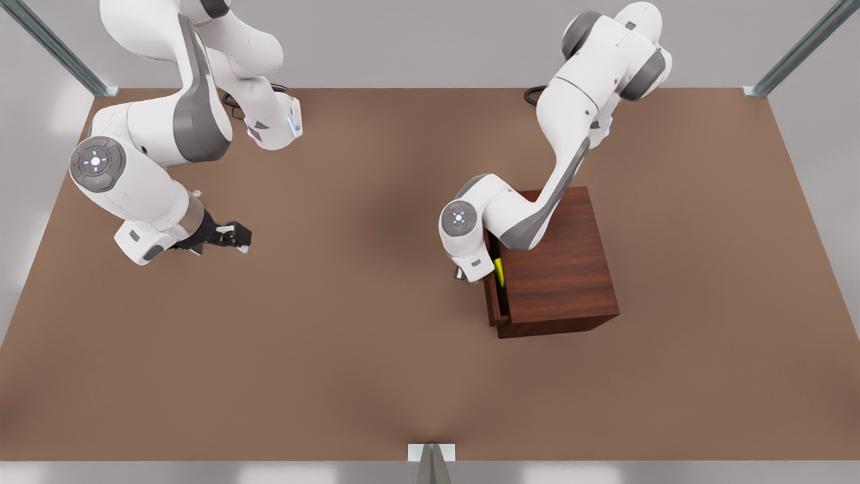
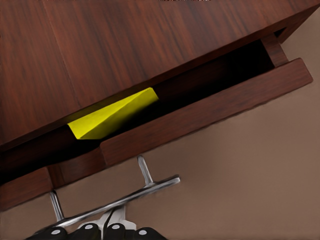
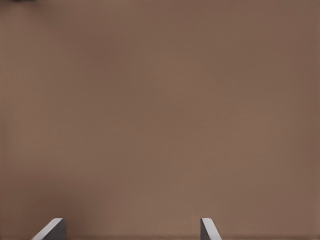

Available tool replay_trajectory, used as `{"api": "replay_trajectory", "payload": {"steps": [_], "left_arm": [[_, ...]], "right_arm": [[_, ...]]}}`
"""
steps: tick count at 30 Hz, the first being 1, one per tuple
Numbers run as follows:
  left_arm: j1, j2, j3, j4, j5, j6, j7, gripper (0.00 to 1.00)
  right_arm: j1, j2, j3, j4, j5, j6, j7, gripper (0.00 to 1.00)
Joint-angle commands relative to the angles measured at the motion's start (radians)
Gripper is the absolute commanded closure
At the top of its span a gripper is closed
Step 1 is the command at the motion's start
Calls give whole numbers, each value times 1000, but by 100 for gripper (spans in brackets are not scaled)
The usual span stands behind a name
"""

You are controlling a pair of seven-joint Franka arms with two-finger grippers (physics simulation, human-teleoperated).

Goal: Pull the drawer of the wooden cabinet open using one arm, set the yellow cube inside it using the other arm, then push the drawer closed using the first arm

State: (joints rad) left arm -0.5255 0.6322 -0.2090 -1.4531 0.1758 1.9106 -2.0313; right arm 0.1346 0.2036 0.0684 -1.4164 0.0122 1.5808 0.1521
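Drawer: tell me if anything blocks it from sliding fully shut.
Nothing visible does. The drawer is open by a narrow gap, and the cube lies inside, behind the front panel. The left gripper is at the handle. The right gripper waits open, far off over the table.

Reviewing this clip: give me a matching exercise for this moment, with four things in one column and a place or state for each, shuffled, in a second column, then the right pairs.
Things:
1. yellow cube
2. drawer
3. left gripper
4. right gripper

Places or states:
A. open, over bare table at the front view's left, far from the wooden cabinet
B. inside the drawer, partly under the cabinet top
C. at the silver handle on the drawer front
D. ajar, a narrow gap showing

Pairs: 1-B, 2-D, 3-C, 4-A
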Motion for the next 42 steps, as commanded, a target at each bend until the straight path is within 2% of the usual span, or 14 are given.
{"api": "replay_trajectory", "payload": {"steps": [1, 16, 19, 20, 22, 23, 25, 26, 28, 29, 30, 32, 33, 42], "left_arm": [[9, -9, -1, -13, -2, -4, 164, 79], [50, -31, -4, -35, -13, -44, 260, 79], [42, -66, -4, -10, -102, -47, 230, 79], [48, -97, -4, 5, -144, -50, 235, 71], [156, -109, -3, 125, -242, -185, 472, 30], [214, -109, -1, 160, -237, -212, 660, 1], [331, -111, 2, 192, -229, -246, 1046, 0], [421, -121, -4, 212, -229, -312, 1393, 0], [525, -221, 5, 214, -204, -390, 1814, 0], [521, -296, 7, 212, -102, -423, 1919, 0], [518, -327, 8, 209, -95, -447, 1945, 0], [463, -407, 109, 203, -99, -469, 2024, 0], [464, -417, 109, 203, -104, -478, 2030, 0], [472, -368, 109, 206, -96, -466, 2036, 0]], "right_arm": [[-1, -1, 1, 1, 2, -1, -23, 0], [-3, 0, -1, 2, 0, 7, -26, 0], [-4, 3, -2, 2, 0, 7, -31, 0], [-4, 3, -2, 2, 0, 7, -32, 0], [-6, 3, -2, 5, -1, 2, -31, 0], [-7, 3, -2, 5, -2, 7, -32, 0], [-6, 2, -2, 4, 2, 2, -32, 0], [-10, 3, -5, 4, 5, 7, -49, 0], [-10, 3, -9, 4, 5, 7, -51, 0], [-10, 3, -9, 4, 5, 7, -51, 0], [-10, 3, -10, 4, 5, 5, -51, 0], [-9, 3, -12, 2, 6, 5, -49, 0], [-9, 3, -12, 2, 6, 7, -49, 0], [-10, 3, -12, 4, 6, 7, -51, 0]]}}
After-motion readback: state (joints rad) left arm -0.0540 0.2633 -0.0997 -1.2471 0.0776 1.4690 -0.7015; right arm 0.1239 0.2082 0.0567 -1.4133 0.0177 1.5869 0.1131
